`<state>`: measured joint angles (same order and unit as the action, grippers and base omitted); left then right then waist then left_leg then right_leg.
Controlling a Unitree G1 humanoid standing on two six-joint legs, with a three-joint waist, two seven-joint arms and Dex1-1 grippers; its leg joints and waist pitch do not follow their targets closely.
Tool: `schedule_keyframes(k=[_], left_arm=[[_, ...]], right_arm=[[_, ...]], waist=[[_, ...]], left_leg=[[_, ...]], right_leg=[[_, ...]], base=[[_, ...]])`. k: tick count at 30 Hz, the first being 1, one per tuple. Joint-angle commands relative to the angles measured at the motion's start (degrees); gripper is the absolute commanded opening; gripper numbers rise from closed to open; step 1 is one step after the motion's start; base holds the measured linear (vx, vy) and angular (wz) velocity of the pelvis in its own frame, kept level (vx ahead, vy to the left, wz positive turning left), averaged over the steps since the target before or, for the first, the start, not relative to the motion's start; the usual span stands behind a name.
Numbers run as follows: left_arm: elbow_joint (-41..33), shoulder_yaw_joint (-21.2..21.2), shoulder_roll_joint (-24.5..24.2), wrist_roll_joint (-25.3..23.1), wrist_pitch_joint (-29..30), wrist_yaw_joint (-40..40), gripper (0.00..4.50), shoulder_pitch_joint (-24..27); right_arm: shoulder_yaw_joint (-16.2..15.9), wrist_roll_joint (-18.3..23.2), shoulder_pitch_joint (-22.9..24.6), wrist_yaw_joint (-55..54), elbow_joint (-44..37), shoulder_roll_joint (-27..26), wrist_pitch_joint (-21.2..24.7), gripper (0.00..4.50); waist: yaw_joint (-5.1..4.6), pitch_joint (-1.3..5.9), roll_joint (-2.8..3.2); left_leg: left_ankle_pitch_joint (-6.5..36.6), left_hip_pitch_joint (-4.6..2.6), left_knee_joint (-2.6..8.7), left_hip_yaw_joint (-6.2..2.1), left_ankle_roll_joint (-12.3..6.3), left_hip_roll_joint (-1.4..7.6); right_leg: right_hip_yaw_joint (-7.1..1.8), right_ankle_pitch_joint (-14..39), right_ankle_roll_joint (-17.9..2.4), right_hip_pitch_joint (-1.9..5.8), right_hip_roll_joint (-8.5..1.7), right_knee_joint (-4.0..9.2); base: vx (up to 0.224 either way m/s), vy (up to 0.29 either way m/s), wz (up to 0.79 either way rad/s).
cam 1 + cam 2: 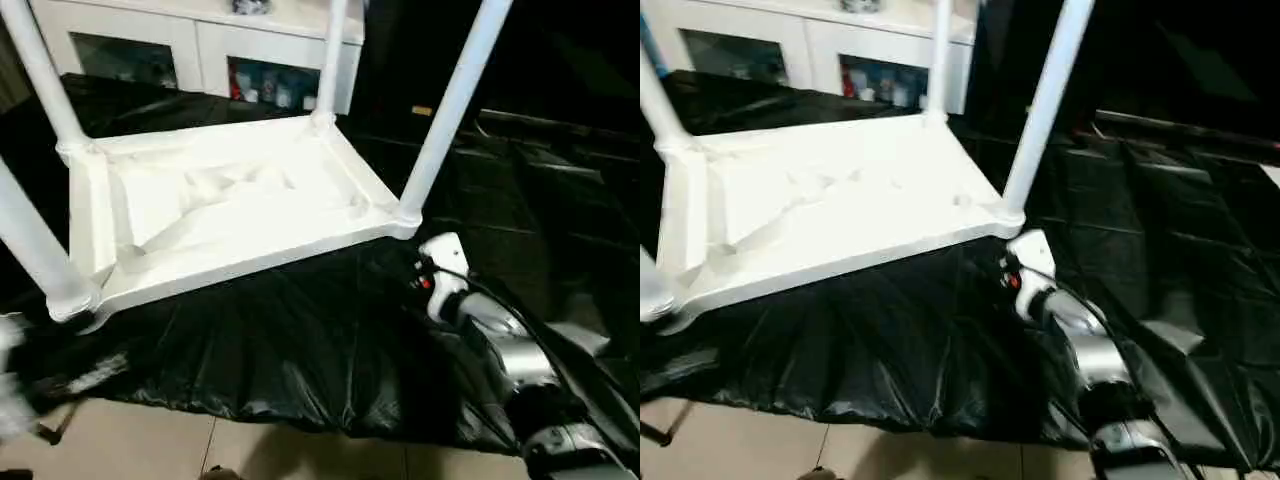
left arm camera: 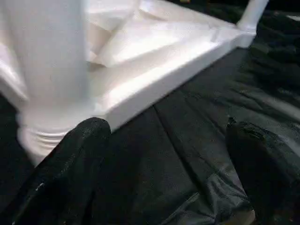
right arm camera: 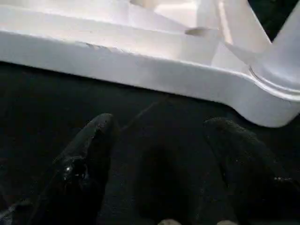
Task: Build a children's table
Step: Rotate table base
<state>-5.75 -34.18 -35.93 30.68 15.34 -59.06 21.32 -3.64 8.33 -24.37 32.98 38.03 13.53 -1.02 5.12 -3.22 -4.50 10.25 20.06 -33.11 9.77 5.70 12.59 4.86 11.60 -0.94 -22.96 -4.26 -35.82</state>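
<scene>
Cabinet [image 1: 200, 40] stands behind upturned table [image 1: 230, 205].

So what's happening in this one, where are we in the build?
The white plastic children's table lies upside down on a black plastic sheet, ribbed underside up, with all four round white tube legs standing in its corner sockets. Neither arm holds anything. The left tool is open beside a near corner leg, and the right tool is open just short of the table's rim at another corner.
</scene>
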Motion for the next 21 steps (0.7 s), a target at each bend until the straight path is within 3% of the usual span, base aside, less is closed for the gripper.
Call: schedule_keyframes(k=[1,2,4,6,10,11,13,14,16,17,18,19,21], left_arm=[[0.2,-1.2,-0.8,1.1,0.7,-0.5,4.47,-0.1],[1.1,-2.1,-1.6,0.7,0.5,-0.2,4.47,-0.6],[3.1,-3.6,-3.1,0.2,0.0,0.9,4.47,-2.1],[4.9,-4.5,-4.0,0.0,-0.5,1.9,4.50,-4.4],[7.8,-1.2,-4.4,-1.0,-2.6,1.8,4.50,-11.0],[8.1,-0.9,-4.3,-1.2,-2.9,2.0,4.50,-11.8],[10.5,0.9,-4.0,-2.0,-4.6,4.0,4.50,-16.0],[12.2,1.9,-3.7,-2.6,-5.6,5.1,4.50,-18.7],[13.8,3.1,-3.4,-3.1,-6.4,5.1,4.50,-21.1],[14.5,3.9,-3.1,-3.1,-6.4,4.7,4.50,-22.7],[14.9,4.5,-2.9,-3.0,-6.3,4.3,4.50,-23.9],[15.2,5.6,-2.4,-2.9,-5.8,4.0,4.50,-25.7],[15.2,7.9,-1.6,-2.7,-4.7,2.8,4.50,-28.7]], right_arm=[[0.7,-0.8,0.1,-1.0,-2.0,0.4,1.5,3.43],[0.7,-1.1,-0.1,-1.8,-1.5,0.4,1.8,3.43],[0.9,-1.3,-0.2,-3.2,-1.2,0.3,2.7,3.43],[1.2,-1.6,-0.1,-4.9,-1.2,0.3,3.1,3.72],[1.2,-2.4,-0.5,-7.0,-0.1,0.2,2.7,4.03],[1.2,-2.5,-0.5,-7.1,0.0,0.1,2.6,4.13],[1.0,-2.8,-0.5,-6.8,-0.3,-0.2,3.4,4.19],[1.1,-3.0,-0.7,-7.8,-0.1,-0.5,4.2,4.39],[1.1,-3.9,-1.3,-10.1,1.1,-0.7,4.5,4.47],[1.0,-5.0,-1.8,-12.4,2.5,-0.8,4.0,4.47],[1.0,-5.6,-2.2,-14.0,3.5,-1.0,3.4,4.47],[0.9,-5.8,-2.8,-14.8,4.8,-1.2,4.3,4.47],[0.4,-6.2,-4.1,-15.0,7.6,-1.5,5.0,4.47]], waist=[[0.08,2.40,2.05],[0.16,2.37,1.89],[0.23,2.24,2.14],[0.39,2.30,2.14],[0.60,2.57,2.13],[0.75,2.66,2.37],[0.89,2.79,2.20],[0.96,3.00,1.82],[1.08,3.07,1.93],[1.05,3.10,1.46],[1.22,3.24,1.90],[1.10,3.28,1.44],[1.08,3.50,1.58]], left_leg=[[21.8,-0.58,4.76,-0.11,0.21,0.89],[22.0,-0.68,4.70,-0.04,0.18,0.92],[22.4,-0.75,4.78,-0.05,0.43,0.85],[22.6,-0.85,4.81,-0.22,1.08,0.77],[21.0,-0.83,4.81,-0.28,1.59,0.88],[21.0,-1.21,4.73,-0.11,1.68,0.73],[19.8,-0.81,4.66,-0.20,1.62,0.66],[18.6,-0.95,4.53,-0.09,1.62,0.66],[17.0,-0.79,4.49,-0.13,1.75,0.62],[16.3,-0.77,4.45,-0.03,2.06,0.61],[15.3,-0.87,4.45,-0.09,2.64,0.64],[15.0,-0.96,4.36,0.10,2.79,0.57],[14.9,-0.99,4.21,0.15,3.21,0.46]], right_leg=[[-3.26,15.2,-9.4,1.82,-2.84,4.96],[-3.31,15.5,-9.4,1.80,-2.90,5.05],[-3.32,16.7,-9.1,1.72,-2.89,5.15],[-3.32,17.4,-8.5,1.84,-2.96,5.16],[-3.40,14.2,-9.2,2.06,-3.10,4.68],[-3.42,13.8,-9.2,1.79,-2.94,4.86],[-3.48,12.3,-9.5,2.33,-3.15,4.42],[-3.47,11.1,-9.5,2.29,-3.09,4.28],[-3.49,9.7,-9.7,2.48,-3.20,4.06],[-3.47,9.6,-9.8,2.47,-3.15,4.00],[-3.51,9.1,-9.8,2.43,-3.30,3.75],[-3.50,8.5,-9.9,2.34,-3.11,3.79],[-3.52,6.4,-10.5,2.44,-3.07,3.40]], base=[[0.000,0.000,0.00],[0.000,0.000,0.00],[0.000,0.000,0.00],[0.000,0.000,0.00],[0.000,0.000,0.00],[0.000,0.000,0.00],[0.000,0.000,0.00],[0.000,0.000,0.00],[0.000,0.000,0.00],[0.000,0.000,0.00],[0.000,0.000,0.00],[0.000,0.000,0.00],[0.000,0.000,0.00]])
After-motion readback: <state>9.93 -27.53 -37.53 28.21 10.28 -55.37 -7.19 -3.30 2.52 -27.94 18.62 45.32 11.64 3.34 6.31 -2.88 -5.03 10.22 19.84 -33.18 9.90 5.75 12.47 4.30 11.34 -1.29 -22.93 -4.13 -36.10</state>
